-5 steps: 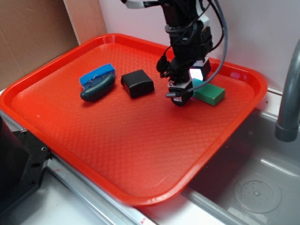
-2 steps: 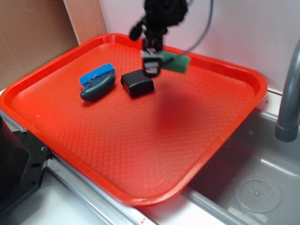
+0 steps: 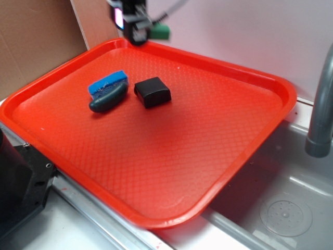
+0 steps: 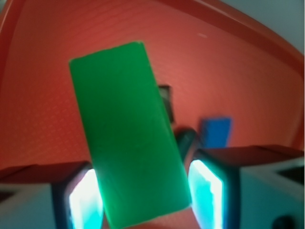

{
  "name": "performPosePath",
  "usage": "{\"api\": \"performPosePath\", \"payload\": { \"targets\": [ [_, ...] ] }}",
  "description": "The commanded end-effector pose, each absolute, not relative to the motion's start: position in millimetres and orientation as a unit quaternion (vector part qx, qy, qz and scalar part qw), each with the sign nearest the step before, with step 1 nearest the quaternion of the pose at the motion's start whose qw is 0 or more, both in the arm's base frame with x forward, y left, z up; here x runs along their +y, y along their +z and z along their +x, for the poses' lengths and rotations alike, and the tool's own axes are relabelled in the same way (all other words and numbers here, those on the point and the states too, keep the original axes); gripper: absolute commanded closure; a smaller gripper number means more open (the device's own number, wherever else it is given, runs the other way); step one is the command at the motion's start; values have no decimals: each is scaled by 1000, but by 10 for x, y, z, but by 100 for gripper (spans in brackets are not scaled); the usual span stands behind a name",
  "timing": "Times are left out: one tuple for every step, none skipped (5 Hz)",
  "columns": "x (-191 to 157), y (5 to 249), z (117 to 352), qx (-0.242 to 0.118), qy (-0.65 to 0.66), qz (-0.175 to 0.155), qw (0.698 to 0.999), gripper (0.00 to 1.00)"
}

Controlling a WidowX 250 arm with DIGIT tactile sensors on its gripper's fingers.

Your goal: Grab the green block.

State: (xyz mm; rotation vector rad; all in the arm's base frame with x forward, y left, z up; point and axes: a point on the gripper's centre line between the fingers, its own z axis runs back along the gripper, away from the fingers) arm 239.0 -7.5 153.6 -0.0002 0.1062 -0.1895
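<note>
Grab looks done, judging by both views: the small flat bright-green rectangular block sits pinched between the two fingers of the black robot gripper, which are clamped on its long sides near its lower end, lit pads pressed against it in the wrist view. The green block is high in the air, clear of the red textured plastic tray, up over the tray's far rim and near the pale back wall; only a blurred end of it pokes out to the side of the gripper in the exterior view. In the wrist view the block runs lengthwise away from the fingers, tilted a bit off their axis, most of its length sticking out past the pads, so the hold is near one end rather than centred; my judgement is it could pivot if jolted, but nothing shows it slipping. Left on the tray: the black squarish block near the tray's middle-back, and just beside it, not touching, the dark green rounded oblong thing with a blue sponge-like piece lying beside it. Both lie flat, well apart from the gripper. Nothing left of the task as worded except keeping the grip; no drop-off spot is given. Grey sink and faucet pipe sit off the tray's side, uninvolved.
</note>
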Motion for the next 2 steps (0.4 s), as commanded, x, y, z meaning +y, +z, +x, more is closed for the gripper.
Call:
{"api": "performPosePath", "payload": {
  "targets": [
    [-35, 1970, 2124, -4, 27, 3, 1000, 100],
    [-165, 2024, 1941, -16, 5, -1, 1000, 100]
  ]
}}
